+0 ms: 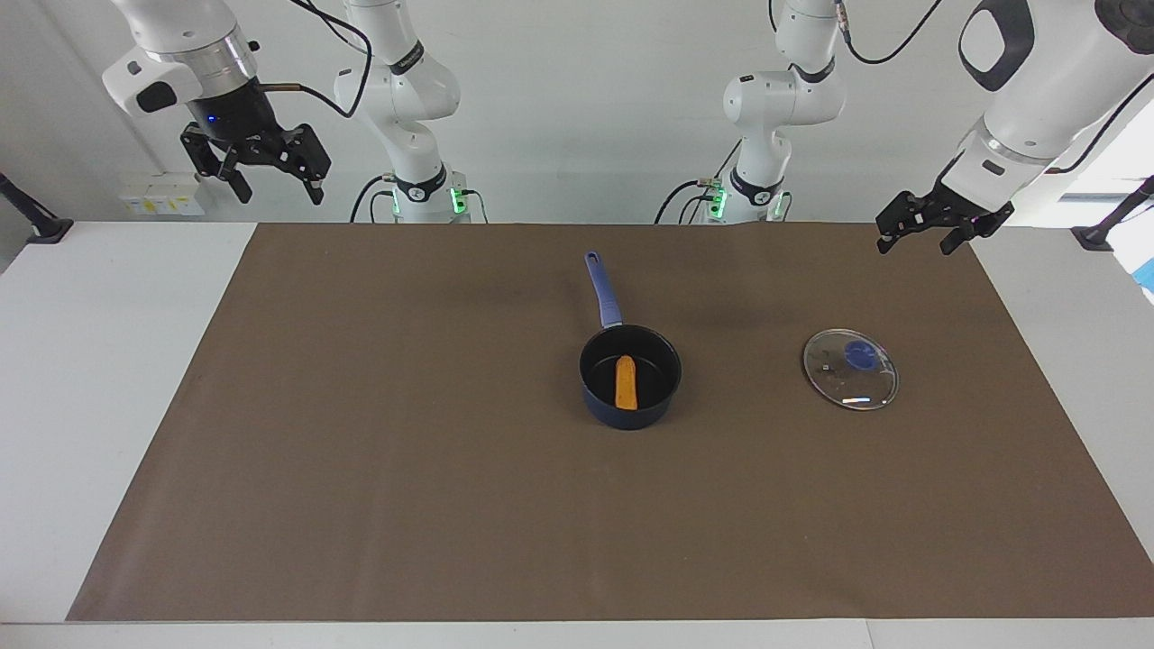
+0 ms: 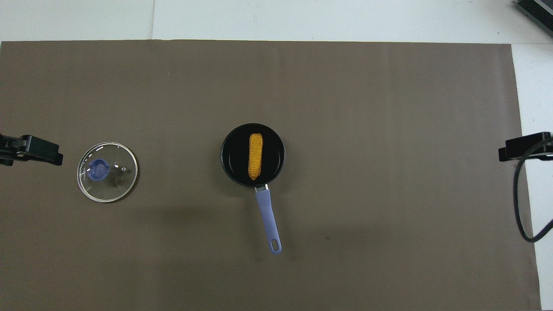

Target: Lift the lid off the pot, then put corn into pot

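The dark blue pot [image 1: 631,416] [image 2: 233,155] stands uncovered in the middle of the brown mat, its long handle [image 1: 603,290] pointing toward the robots. The orange-yellow corn [image 1: 626,382] [image 2: 255,156] lies inside it. The glass lid [image 1: 850,370] [image 2: 107,172] with its blue knob lies flat on the mat toward the left arm's end. My left gripper [image 1: 915,242] [image 2: 32,150] hangs open and empty above the mat's edge, apart from the lid. My right gripper [image 1: 278,183] [image 2: 523,147] is raised high over the other end, open and empty.
The brown mat [image 1: 361,451] covers most of the white table [image 1: 108,361]. A black cable loop [image 2: 518,207] hangs by the right gripper. A dark object [image 2: 535,11] sits at the table's corner farthest from the robots, at the right arm's end.
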Tool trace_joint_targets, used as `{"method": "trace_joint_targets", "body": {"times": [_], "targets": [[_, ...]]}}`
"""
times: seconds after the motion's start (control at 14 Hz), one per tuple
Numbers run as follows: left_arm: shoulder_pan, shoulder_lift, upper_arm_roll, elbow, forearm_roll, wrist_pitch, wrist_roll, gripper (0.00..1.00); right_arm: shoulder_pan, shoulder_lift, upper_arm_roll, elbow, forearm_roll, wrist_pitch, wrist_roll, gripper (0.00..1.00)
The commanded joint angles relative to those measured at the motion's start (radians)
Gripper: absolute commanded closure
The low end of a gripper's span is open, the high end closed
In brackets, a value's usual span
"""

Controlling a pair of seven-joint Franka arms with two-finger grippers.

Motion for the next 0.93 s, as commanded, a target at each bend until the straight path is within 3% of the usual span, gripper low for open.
{"method": "trace_joint_targets", "body": {"times": [0.0,0.86], "targets": [[0.003,-0.015,-0.001,-0.005,0.009,-0.006,-0.004,0.00,-0.014,-0.028,0.013,-0.039,-0.011,0.035,-0.023,0.00],[0.003,-0.015,-0.001,-0.005,0.009,-0.005,-0.004,0.00,-0.022,-0.019,0.012,-0.027,-0.008,0.033,-0.024,0.00]]}}
